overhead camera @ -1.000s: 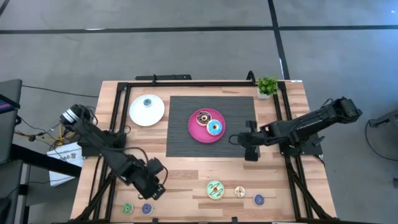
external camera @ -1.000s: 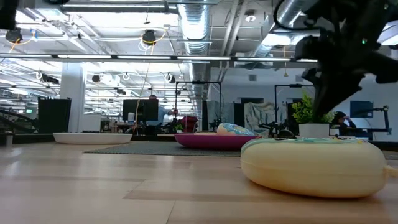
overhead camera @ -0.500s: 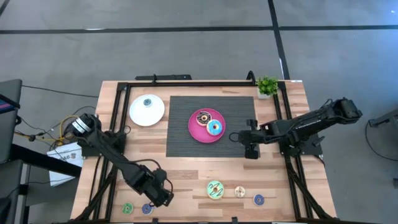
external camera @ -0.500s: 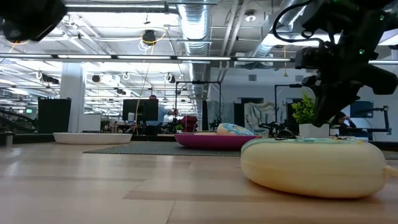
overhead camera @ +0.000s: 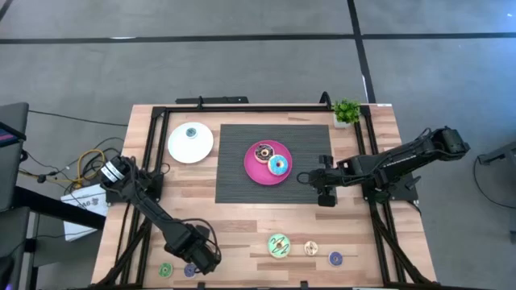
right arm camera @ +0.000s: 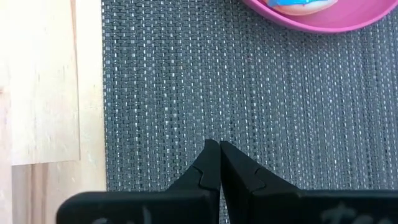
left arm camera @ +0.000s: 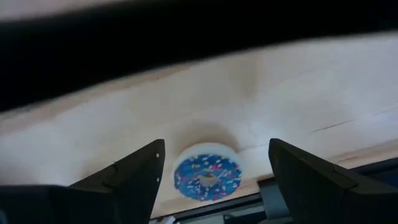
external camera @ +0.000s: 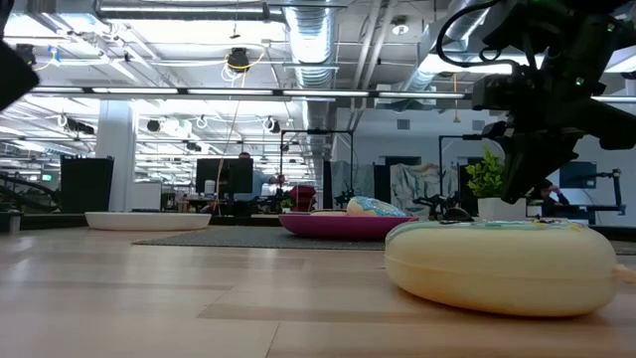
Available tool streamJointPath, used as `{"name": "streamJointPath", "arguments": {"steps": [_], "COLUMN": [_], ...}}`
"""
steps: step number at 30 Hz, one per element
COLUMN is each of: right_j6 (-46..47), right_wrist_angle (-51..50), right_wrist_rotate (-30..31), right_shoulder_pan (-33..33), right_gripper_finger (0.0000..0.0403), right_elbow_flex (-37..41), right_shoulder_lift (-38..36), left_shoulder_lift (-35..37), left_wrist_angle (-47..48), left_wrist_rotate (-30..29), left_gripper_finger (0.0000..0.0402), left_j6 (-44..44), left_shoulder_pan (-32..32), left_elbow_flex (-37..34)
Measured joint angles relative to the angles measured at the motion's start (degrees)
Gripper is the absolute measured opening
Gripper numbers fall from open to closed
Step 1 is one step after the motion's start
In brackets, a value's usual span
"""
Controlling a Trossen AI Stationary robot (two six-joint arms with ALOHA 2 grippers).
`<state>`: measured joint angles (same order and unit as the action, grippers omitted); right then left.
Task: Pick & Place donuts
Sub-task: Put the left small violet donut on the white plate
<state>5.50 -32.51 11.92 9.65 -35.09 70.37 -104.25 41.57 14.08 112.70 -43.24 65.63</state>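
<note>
From above, the left hand [overhead camera: 196, 263] is hovering at the wooden table's [overhead camera: 242, 229] near edge, over a tiny blue-iced toy donut [overhead camera: 190, 271]. In the left wrist view, its fingers [left arm camera: 134, 174] are spreading wide around that donut [left arm camera: 207, 177]; descending off-centre could knock it off the edge. The right hand [right arm camera: 219, 163], pressed together, is waiting over the dark woven mat [right arm camera: 249, 93].

The left gripper [left arm camera: 214, 168] hangs with jaws spread over a tiny blue donut [left arm camera: 206, 177] at the desk [overhead camera: 242, 234] front edge; a tiny green donut [overhead camera: 165, 270] lies just beside. Bare wood stretches between there and the pale green donut [overhead camera: 279, 245]
</note>
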Motion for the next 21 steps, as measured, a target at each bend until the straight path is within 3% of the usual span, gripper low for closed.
{"name": "streamJointPath", "arguments": {"steps": [8, 21], "right_j6": [0.0, -0.2], "right_wrist_angle": [0.0, 0.0], "right_wrist_rotate": [0.0, 0.0], "right_shoulder_pan": [-0.1, -0.1], "right_gripper_finger": [0.0001, 0.0001], "right_elbow_flex": [0.0, 0.0], "right_shoulder_lift": [0.0, 0.0], "left_shoulder_lift": [0.0, -1.9], "left_wrist_angle": [-1.2, -4.5], "left_wrist_rotate": [-2.3, -2.2], "left_gripper_finger": [0.0281, 0.0281], "left_j6": [8.2, 12.1], "left_shoulder_pan": [-3.6, -5.2], "left_elbow_flex": [0.0, 0.0]}}
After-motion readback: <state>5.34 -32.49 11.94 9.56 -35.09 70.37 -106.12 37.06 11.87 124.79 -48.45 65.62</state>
